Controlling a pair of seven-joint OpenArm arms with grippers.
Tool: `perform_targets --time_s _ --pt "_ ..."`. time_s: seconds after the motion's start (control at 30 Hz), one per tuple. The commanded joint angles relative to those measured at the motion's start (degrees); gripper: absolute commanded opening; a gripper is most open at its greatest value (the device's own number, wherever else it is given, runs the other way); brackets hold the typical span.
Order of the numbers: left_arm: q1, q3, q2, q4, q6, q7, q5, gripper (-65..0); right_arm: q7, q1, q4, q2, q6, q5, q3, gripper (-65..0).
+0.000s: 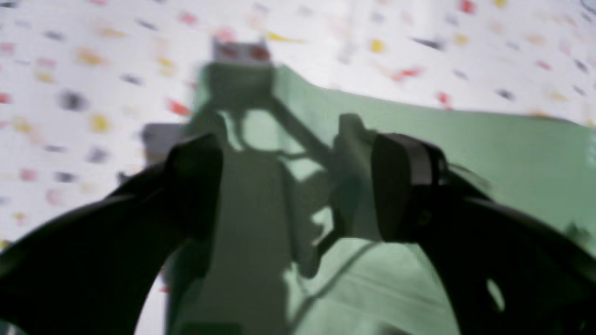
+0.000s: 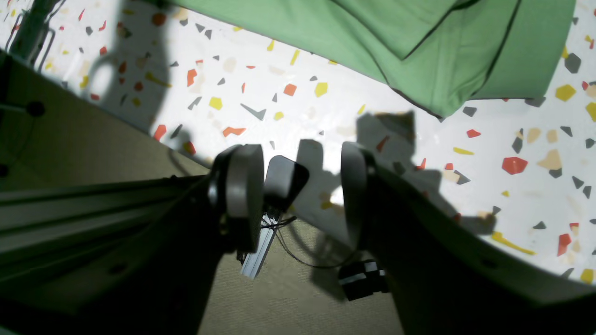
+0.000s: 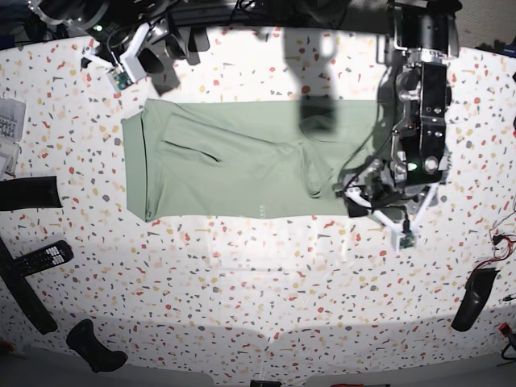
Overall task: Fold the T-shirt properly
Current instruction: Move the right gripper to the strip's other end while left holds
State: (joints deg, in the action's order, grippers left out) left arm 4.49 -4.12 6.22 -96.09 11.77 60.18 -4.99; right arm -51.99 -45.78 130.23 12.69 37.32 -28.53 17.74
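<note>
The T-shirt [image 3: 242, 157] is pale sage-green and lies flat on the speckled table as a long folded rectangle. My left gripper [image 3: 356, 203] hangs at the shirt's right end, low over the cloth. In the blurred left wrist view it [image 1: 298, 186] is open, with green fabric [image 1: 489, 153] below and nothing between the jaws. My right gripper [image 3: 179, 42] is at the table's far edge, just beyond the shirt's top left corner. In the right wrist view it [image 2: 298, 186] is open and empty, apart from the folded shirt [image 2: 419, 42], whose corner lies further up.
A remote [image 3: 44, 258] and black objects [image 3: 28, 193] [image 3: 97, 347] lie at the table's left side. Another black object [image 3: 472, 298] lies at the right. Papers [image 3: 8, 125] are at the left edge. The table edge and olive floor [image 2: 279, 288] lie under the right gripper.
</note>
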Motion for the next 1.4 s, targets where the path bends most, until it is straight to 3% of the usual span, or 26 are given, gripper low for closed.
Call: perform_targets --time_s 0.0,0.47,0.63,0.87,1.0,1.27,1.37 --pt "0.3 0.0 0.1 -1.0 0.1 -0.7 -0.4 -19.9 1.0 0.0 1.1 0.3 0.4 -0.7 0.2 -38.9" --pt "-6.2 0.0 0.3 -1.1 -1.0 -2.8 -4.3 -19.9 0.9 0.4 1.1 0.3 0.4 -0.7 0.2 -38.9" --pt "-6.3 0.0 -0.1 -1.1 -10.8 -2.8 -18.4 -19.9 0.9 0.4 1.1 0.3 0.4 -0.7 0.2 -38.9" --pt "-5.9 0.0 -4.4 -1.0 -13.7 -6.3 -22.2 -19.9 0.9 0.4 1.1 0.3 0.4 -0.7 0.2 -38.9" --pt "-3.8 0.0 -6.3 -1.0 -15.9 -8.8 -21.9 -19.9 0.9 0.4 1.1 0.3 0.4 -0.7 0.2 -38.9" --pt "-2.3 0.0 -6.5 -1.0 -16.5 -14.4 -16.9 -19.9 1.0 0.4 1.1 0.3 0.4 -0.7 0.2 -38.9" --pt "-2.3 0.0 -6.2 -1.1 -20.0 -13.1 -16.1 -19.9 1.0 0.5 1.1 0.3 0.4 -0.7 0.2 -38.9"
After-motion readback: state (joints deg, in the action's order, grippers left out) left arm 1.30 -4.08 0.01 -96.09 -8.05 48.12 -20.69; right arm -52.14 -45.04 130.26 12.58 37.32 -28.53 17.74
